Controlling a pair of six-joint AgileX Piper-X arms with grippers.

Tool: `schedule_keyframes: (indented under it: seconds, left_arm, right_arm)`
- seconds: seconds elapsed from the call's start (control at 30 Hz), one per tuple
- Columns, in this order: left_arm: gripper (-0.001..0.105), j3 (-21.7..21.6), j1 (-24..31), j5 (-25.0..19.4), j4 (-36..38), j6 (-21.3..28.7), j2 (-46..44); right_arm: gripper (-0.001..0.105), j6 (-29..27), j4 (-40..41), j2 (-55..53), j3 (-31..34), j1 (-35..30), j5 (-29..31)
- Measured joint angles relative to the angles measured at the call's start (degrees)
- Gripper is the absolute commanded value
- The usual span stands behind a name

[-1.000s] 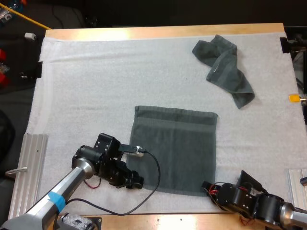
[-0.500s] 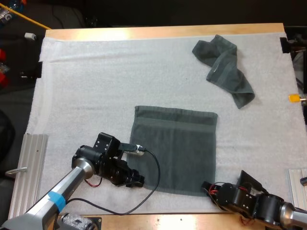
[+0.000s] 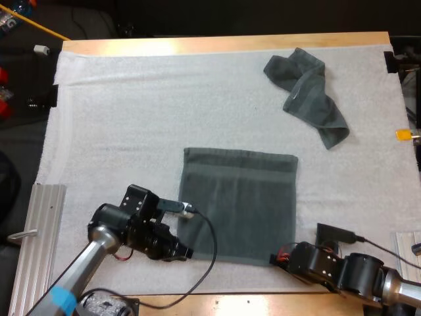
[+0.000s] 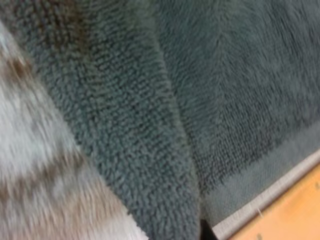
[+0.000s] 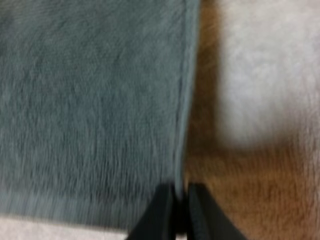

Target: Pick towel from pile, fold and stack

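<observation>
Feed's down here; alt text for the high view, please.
A square dark grey-green towel lies spread on the white mat, its near corners lifted, with the left gripper at its near left corner and the right gripper at its near right corner. A second, crumpled grey-green towel sits apart at the mat's far right.

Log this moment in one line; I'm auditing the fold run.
stage: pre-fold | left gripper: at spread towel's near-left corner | right gripper: shut on near-right corner | crumpled towel: far right

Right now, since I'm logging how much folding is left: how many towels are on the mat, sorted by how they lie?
spread towel: 1
crumpled towel: 1
Total: 2 towels
</observation>
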Motion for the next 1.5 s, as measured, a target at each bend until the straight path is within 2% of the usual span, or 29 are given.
schedule_keyframes:
  seconds: [0.1,0.2,0.33,0.47,0.7,0.83,1.0,1.23,1.37,1.5]
  left_arm:
    - [0.0,0.0,0.0,0.0,5.1,0.7,-4.3]
    - [0.0,-0.5,0.0,-0.1,6.3,0.9,-7.9]
    - [0.0,-1.2,0.0,-0.1,4.7,1.3,-9.1]
    - [0.0,-1.2,0.0,0.3,0.0,0.8,-7.6]
    - [0.0,-1.9,0.0,1.8,-10.0,-3.2,0.7]
    - [0.0,-6.0,0.0,2.5,-12.7,-4.2,6.6]
    - [0.0,-12.4,0.0,2.2,-14.9,-4.3,13.0]
    - [0.0,-18.3,0.0,-4.2,-15.9,-4.3,19.7]
    - [0.0,-19.5,0.0,-9.3,-16.8,-4.2,21.0]
    - [0.0,-19.7,0.0,-15.1,-17.7,-1.2,21.0]
  right_arm:
    - [0.0,-1.7,4.1,0.1,-4.0,0.5,0.1]
    - [0.0,-2.3,5.7,0.1,-6.9,1.8,1.0]
    - [0.0,-1.8,5.7,0.1,-8.0,1.9,3.1]
    - [0.0,-0.6,5.3,0.1,-8.0,0.1,4.4]
    - [0.0,-1.7,-2.9,0.2,-8.0,-12.0,3.2]
    - [0.0,-4.4,-6.9,1.1,-8.0,-20.9,-2.0]
    - [0.0,-6.4,-11.2,4.4,-8.0,-28.9,-7.9]
    - [0.0,-7.1,-18.2,10.0,-8.0,-33.9,-13.2]
    - [0.0,-7.1,-21.0,13.4,-8.0,-35.1,-13.7]
    - [0.0,-7.1,-23.2,15.6,-8.0,-35.2,-13.2]
